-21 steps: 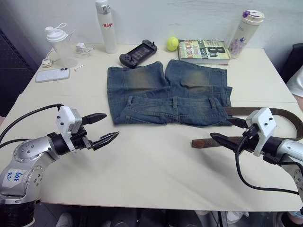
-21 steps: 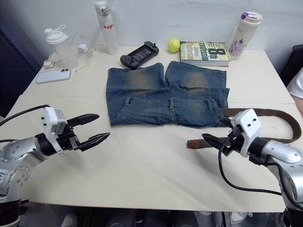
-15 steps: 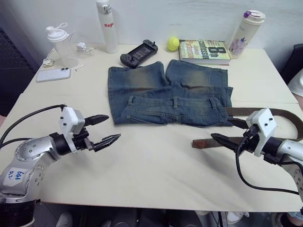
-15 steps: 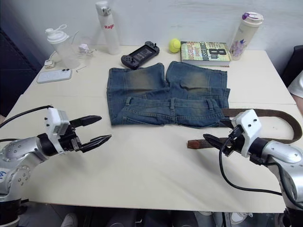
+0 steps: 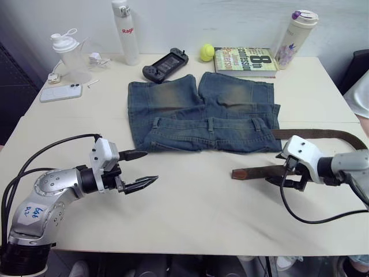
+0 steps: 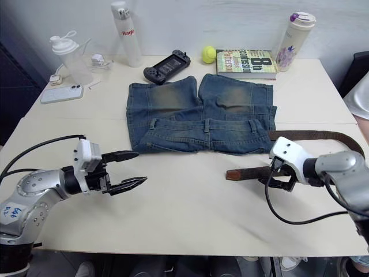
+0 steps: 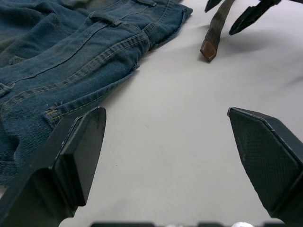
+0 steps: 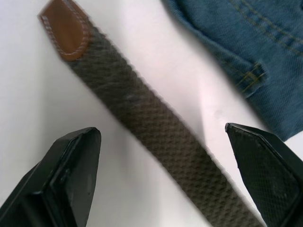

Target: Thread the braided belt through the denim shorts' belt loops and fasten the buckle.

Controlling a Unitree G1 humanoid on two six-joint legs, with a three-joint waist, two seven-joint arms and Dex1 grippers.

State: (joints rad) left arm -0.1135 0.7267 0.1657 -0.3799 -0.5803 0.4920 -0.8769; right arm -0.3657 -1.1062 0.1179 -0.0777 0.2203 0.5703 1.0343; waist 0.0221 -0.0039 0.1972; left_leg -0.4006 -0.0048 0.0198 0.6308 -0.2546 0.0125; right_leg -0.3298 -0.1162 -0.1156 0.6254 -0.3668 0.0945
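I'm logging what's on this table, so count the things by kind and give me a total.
Bottles: 3
Phone: 1
Game controller: 1
Tennis ball: 1
Book: 1
Denim shorts: 1
Braided belt: 1
Charger: 1
Total: 10

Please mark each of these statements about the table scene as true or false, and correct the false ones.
1. The braided belt is already threaded through the belt loops. False: it lies on the table beside the denim shorts, through no loop.
2. The right gripper is open, a finger on each side of the belt. True.
3. The left gripper holds the shorts. False: it is open and apart from them.
4. A tennis ball lies next to a book. True.
5. The belt's leather tip is tucked under the shorts. False: it lies bare on the table.
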